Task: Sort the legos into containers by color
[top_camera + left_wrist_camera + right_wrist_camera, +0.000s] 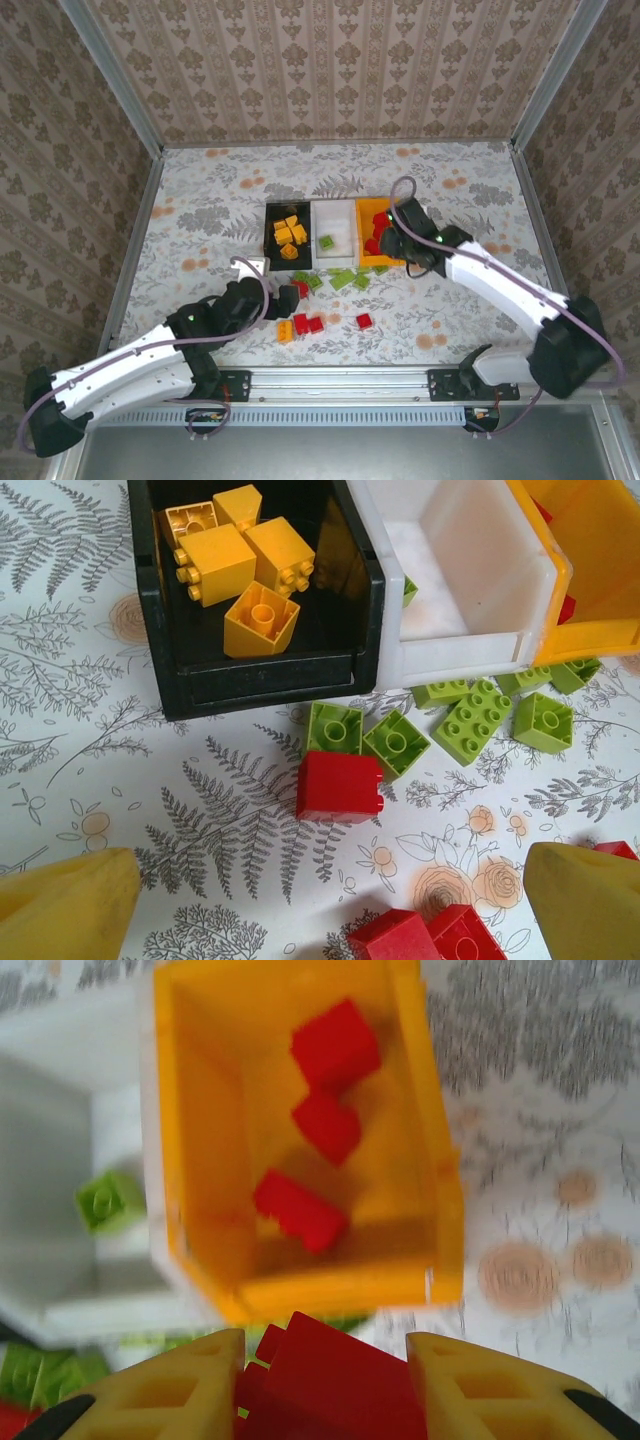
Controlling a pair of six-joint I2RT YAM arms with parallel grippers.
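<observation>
A small red plastic brick (330, 1375) was clamped between the yellow fingers (165, 1395) of the right claw (325, 1385), above the near end of the orange rectangular plastic bin (440, 1160). Three more red bricks (325, 1125) lay inside that bin. The right arm reached forward and inward from its base, elbow bent, with the wrist tipped down over the bin.

Touching the orange bin's left side stood the white plastic bin (335, 207), which held one light green brick (108, 1200). Next to that was the black plastic bin (260, 675), which held several chunky orange-yellow bricks (215, 565), some on their sides and some upside down.

The left arm lay low and stretched forward across the fern-patterned worktop (200, 200). The left claw (325, 880) was spread wide and held nothing. Ahead of it, in front of the black and white bins, sat a loose red brick (338, 785) and a scatter of light green bricks (470, 720).
</observation>
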